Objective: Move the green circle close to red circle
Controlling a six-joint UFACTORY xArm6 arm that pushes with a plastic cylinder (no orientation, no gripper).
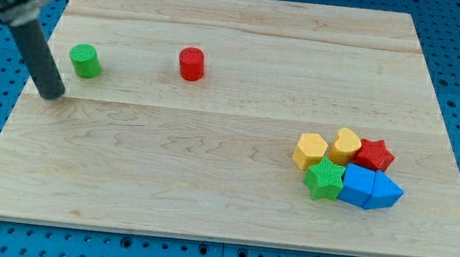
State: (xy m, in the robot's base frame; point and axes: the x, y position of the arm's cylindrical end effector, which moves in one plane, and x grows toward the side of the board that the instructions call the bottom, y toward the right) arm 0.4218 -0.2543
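green circle just right of my tip, apart | red circle farther right | rod tilted, top-left; no jaws on it

Bright, even light — soft short shadows, sharp focus

The pale wooden bench carried a green circle and red circle near the view's top left, well apart, with six blocks clustered at the view's lower right.

Green circle upright, red circle — apart, rightward
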